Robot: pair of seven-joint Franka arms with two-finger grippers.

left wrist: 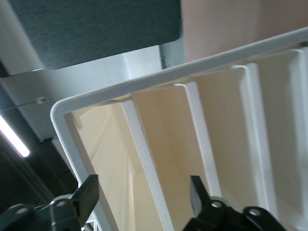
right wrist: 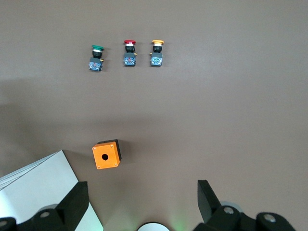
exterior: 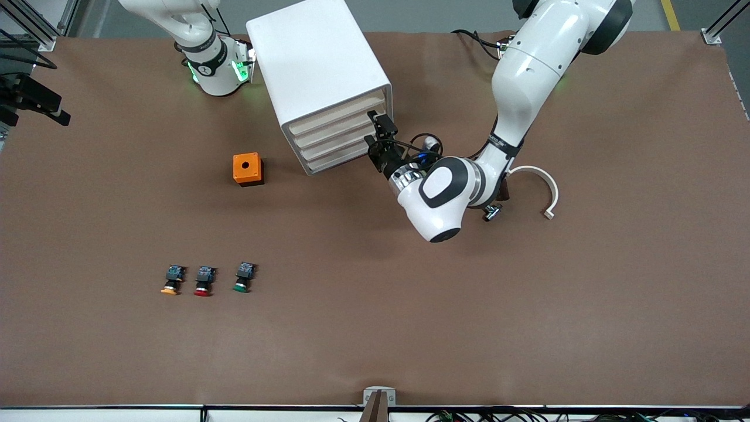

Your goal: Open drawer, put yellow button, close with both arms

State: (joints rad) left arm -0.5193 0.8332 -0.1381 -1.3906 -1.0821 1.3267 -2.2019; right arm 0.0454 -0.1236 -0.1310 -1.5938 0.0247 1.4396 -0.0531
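Boxy white plastic cabinet with rounded corners (exterior: 319,70) near the tabletop's edge by the arm bases, drawer fronts angled toward the left arm's end. Uppermost shallow white tray drawer (exterior: 345,112) not yet pulled out.

Left gripper (exterior: 378,139) level with the drawer fronts at the cabinet's corner; in the left wrist view the fingers (left wrist: 89,192) straddle a white front lip, jaws parted, no firm pinch visible. Which drawer's lip: cannot tell.

Right gripper (right wrist: 139,202) raised over the tabletop by the right arm's base, jaws wide, empty, waiting.

Small push button with yellow-orange round cap and black-and-blue body (exterior: 171,280) on its side toward the tabletop's front-camera edge, right arm's end, outermost in a row with a red-capped button (exterior: 203,281) and a green-capped button (exterior: 242,277). Orange box with round hole (exterior: 247,169) between row and cabinet.

Handling, judged: drawer light, stiff, smooth; cabinet likely to slide when pulled. Hold at front lip. Button light, rigid, cap apt to roll; pinch across the squarish body, not the cap.
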